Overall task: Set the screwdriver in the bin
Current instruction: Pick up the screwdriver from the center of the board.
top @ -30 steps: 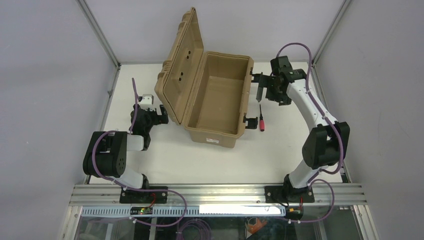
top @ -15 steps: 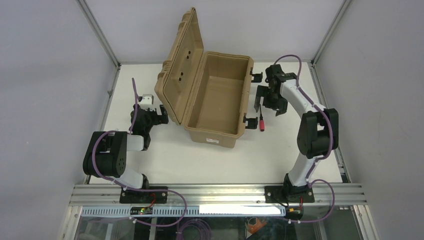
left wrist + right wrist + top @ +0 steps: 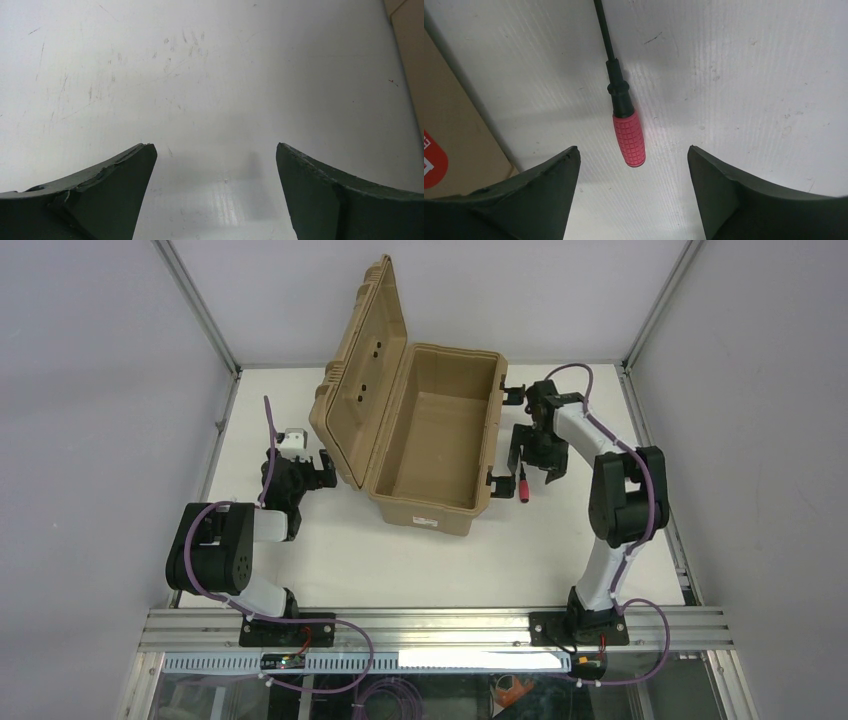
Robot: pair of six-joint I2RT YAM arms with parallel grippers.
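Change, right arm: 1 second ago the right gripper (image 3: 529, 454) hung by the far black latch of the bin (image 3: 428, 506). It has since drawn back toward the near edge and now sits over the screwdriver (image 3: 523, 486).
Change, rest: the screwdriver, the bin and the left arm lie as they did in both earlier frames.
Screwdriver: it lies flat on the white table (image 3: 400, 565), just right of the bin's right wall and beside the near latch (image 3: 498, 480). Its red handle points toward the arm bases and its black shaft points away.
Right fingers: in the wrist view the right gripper (image 3: 631, 151) is spread wide. The handle of the screwdriver (image 3: 629, 139) sits between the 2 tips with bare table on each side, so nothing is grasped.
Left fingers: the left gripper (image 3: 215, 147) is released, with only scratched table between the tips. It rests low, left of the raised lid (image 3: 366, 370).
Edges: the tan bin wall (image 3: 454, 120) runs close along the left finger, with a red sticker (image 3: 431, 165) on it.
Open room: bare table stretches right of the screwdriver to the frame rail, and the bin's mouth is open upward.
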